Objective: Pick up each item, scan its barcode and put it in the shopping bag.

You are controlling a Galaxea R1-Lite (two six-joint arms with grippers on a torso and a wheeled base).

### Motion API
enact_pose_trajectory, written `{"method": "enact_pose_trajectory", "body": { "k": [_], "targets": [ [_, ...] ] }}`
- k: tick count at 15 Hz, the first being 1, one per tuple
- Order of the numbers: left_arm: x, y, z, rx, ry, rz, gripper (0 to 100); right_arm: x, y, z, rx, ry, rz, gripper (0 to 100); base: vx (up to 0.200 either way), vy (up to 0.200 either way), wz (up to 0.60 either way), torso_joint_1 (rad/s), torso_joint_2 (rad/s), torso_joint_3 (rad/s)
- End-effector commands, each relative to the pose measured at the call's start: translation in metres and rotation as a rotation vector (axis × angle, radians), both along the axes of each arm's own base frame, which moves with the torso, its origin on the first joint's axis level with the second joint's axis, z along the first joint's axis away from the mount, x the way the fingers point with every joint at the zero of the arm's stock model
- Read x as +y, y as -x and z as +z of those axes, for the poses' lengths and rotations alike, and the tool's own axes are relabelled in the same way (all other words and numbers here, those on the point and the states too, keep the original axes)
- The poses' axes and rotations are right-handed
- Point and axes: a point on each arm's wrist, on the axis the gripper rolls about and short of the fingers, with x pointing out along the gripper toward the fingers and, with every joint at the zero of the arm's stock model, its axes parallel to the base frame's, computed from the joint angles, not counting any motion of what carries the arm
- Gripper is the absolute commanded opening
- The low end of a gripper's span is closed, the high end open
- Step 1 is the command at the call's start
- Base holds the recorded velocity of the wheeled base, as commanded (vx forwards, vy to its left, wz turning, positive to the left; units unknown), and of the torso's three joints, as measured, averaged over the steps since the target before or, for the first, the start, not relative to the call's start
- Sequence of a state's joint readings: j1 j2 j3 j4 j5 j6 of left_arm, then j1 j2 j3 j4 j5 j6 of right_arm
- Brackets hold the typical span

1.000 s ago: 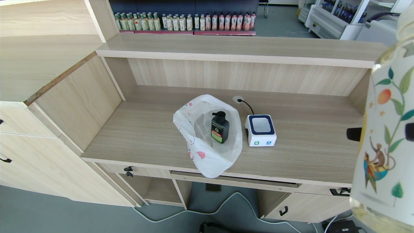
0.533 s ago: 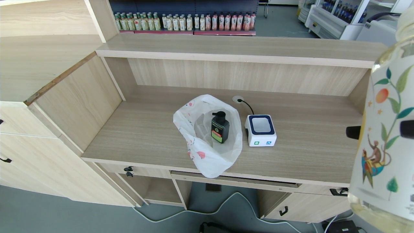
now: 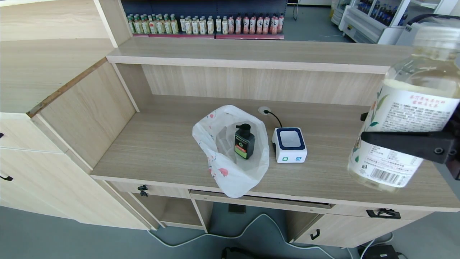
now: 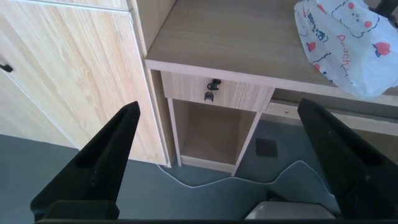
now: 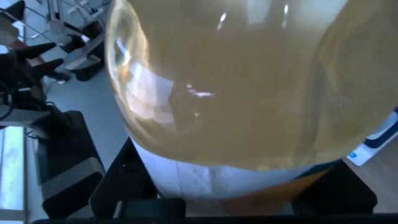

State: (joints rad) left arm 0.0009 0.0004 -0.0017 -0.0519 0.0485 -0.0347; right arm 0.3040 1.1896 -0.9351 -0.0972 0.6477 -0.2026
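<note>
Pale-liquid bottle [image 3: 406, 118] aloft, pump bottle [image 3: 244, 141] inside shopping bag [image 3: 222, 172]

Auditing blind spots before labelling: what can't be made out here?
Head view: the bottle in the right gripper is cut off by the right edge.
Head view: the bag wall hides anything beside or under the pump bottle.
Head view: the barcode is too small to read.
Right wrist view: the bottle blocks what lies beyond it.
Left wrist view: the bag is cut off by the top edge.
</note>
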Motion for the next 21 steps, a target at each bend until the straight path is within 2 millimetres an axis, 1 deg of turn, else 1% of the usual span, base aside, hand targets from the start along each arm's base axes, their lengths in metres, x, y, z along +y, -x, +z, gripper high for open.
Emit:
{"method": "enact_pose_trajectory", "body": {
  "k": [1, 2, 3, 4, 5, 6, 8, 10, 11, 14, 15, 16, 17, 21],
  "targets": [
    [0.0, 0.0, 0.0, -0.001, 0.001, 0.001, 100, -0.036, -0.073, -0.036, -0.171, 0.203, -0.224, 0, 0.0, 0.0, 0.0, 0.0, 0.0, 0.0],
    [0.0, 0.0, 0.0, -0.001, 0.001, 0.001, 100, -0.042, -0.085, -0.04, -0.237, 0.241, -0.247, 0, 0.0, 0.0, 0.0, 0.0, 0.0, 0.0],
    [0.0, 0.0, 0.0, 0.0, -0.001, 0.001, 100, -0.049, -0.106, -0.045, -0.369, 0.297, -0.274, 0, 0.0, 0.0, 0.0, 0.0, 0.0, 0.0],
    [0.0, 0.0, 0.0, -0.001, 0.001, 0.001, 100, -0.051, -0.121, -0.049, -0.458, 0.332, -0.282, 0, 0.0, 0.0, 0.0, 0.0, 0.0, 0.0],
    [0.0, 0.0, 0.0, 0.0, -0.001, 0.001, 100, -0.051, -0.133, -0.054, -0.529, 0.353, -0.285, 0, 0.0, 0.0, 0.0, 0.0, 0.0, 0.0],
    [0.0, 0.0, 0.0, -0.001, 0.001, 0.001, 100, -0.049, -0.147, -0.063, -0.61, 0.377, -0.284, 0, 0.0, 0.0, 0.0, 0.0, 0.0, 0.0],
    [0.0, 0.0, 0.0, -0.001, 0.001, 0.001, 100, -0.043, -0.163, -0.079, -0.727, 0.446, -0.246, 0, 0.0, 0.0, 0.0, 0.0, 0.0, 0.0],
    [0.0, 0.0, 0.0, -0.001, 0.001, 0.001, 100, -0.041, -0.171, -0.091, -0.854, 0.545, -0.163, 0, 0.0, 0.0, 0.0, 0.0, 0.0, 0.0],
    [0.0, 0.0, 0.0, -0.001, 0.001, 0.001, 100, -0.04, -0.175, -0.099, -0.905, 0.574, -0.09, 0, 0.0, 0.0, 0.0, 0.0, 0.0, 0.0],
    [0.0, 0.0, 0.0, -0.001, 0.001, 0.001, 100, -0.038, -0.182, -0.114, -1.024, 0.64, 0.024, 0, 0.0, 0.0, 0.0, 0.0, 0.0, 0.0],
    [0.0, 0.0, 0.0, -0.001, 0.001, 0.003, 100, -0.038, -0.182, -0.114, -1.026, 0.64, 0.029, 0, 0.0, 0.0, 0.0, 0.0, 0.0, 0.0],
    [0.0, 0.0, 0.0, -0.001, 0.001, 0.001, 100, -0.035, -0.187, -0.124, -1.071, 0.642, 0.093, 0, 0.0, 0.0, 0.0, 0.0, 0.0, 0.0],
    [0.0, 0.0, 0.0, -0.001, 0.001, 0.001, 100, -0.034, -0.192, -0.127, -1.1, 0.638, 0.122, 0, 0.0, 0.0, 0.0, 0.0, 0.0, 0.0],
    [0.0, 0.0, 0.0, -0.001, 0.001, 0.001, 100, -0.033, -0.204, -0.134, -1.196, 0.652, 0.186, 0, 0.0, 0.0, 0.0, 0.0, 0.0, 0.0]
  ]
}}
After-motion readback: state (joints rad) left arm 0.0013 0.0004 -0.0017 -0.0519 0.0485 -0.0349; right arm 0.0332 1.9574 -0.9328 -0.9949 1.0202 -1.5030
